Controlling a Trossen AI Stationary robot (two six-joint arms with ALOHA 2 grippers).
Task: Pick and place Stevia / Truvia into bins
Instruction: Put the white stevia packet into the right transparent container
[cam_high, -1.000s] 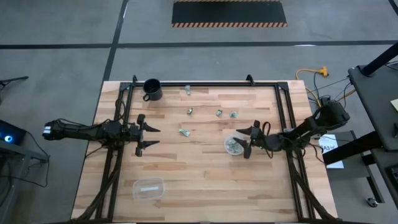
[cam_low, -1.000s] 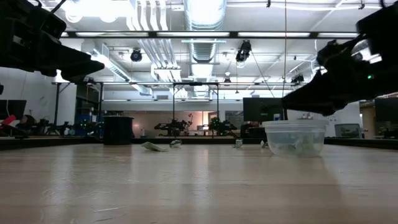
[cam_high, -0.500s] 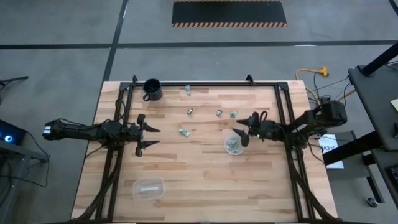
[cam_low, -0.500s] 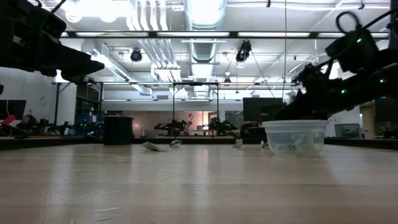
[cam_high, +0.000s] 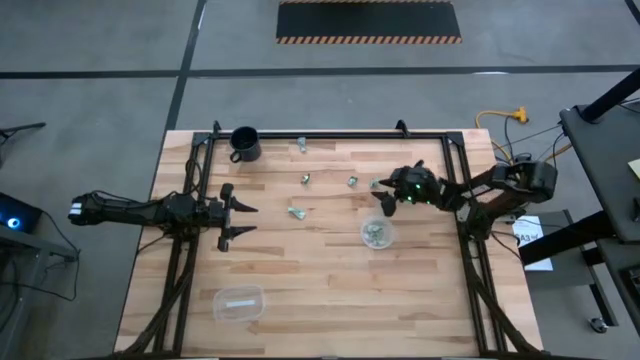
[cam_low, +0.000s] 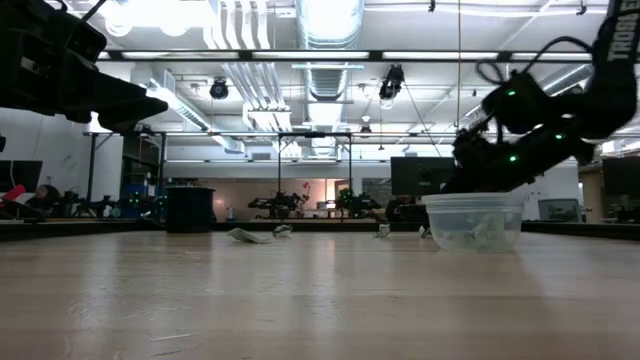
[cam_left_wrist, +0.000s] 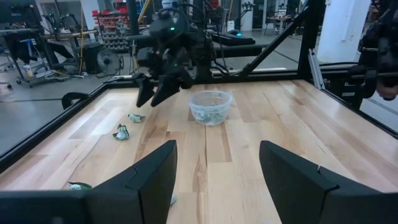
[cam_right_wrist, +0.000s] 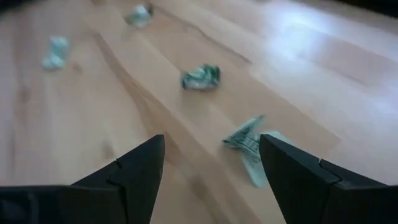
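Several tiny green-and-white packets lie loose on the far half of the table (cam_high: 352, 181), (cam_high: 306, 179), (cam_high: 296, 212), (cam_high: 302, 145). More sit in the round clear bowl (cam_high: 377, 234), which is also in the low view (cam_low: 473, 220). The clear rectangular tub (cam_high: 238, 302) stands near the near edge. My right gripper (cam_high: 385, 197) is open and hovers just past the bowl, above a crumpled packet (cam_right_wrist: 252, 146), with another packet (cam_right_wrist: 201, 76) farther ahead. My left gripper (cam_high: 232, 210) is open and waits at the table's left side, touching nothing.
A black mug (cam_high: 244, 143) stands at the far left corner, inside the black frame rails (cam_high: 455, 180) that run along the table's sides. Bare wood lies between the bowl and the tub. The left wrist view shows the bowl (cam_left_wrist: 211, 107) and the right gripper (cam_left_wrist: 158, 87) across the table.
My right gripper has moved from beside the round bowl toward the far edge and a little left. It has come down past the bowl and over the loose packets, and it has stayed open. My left arm has kept still.
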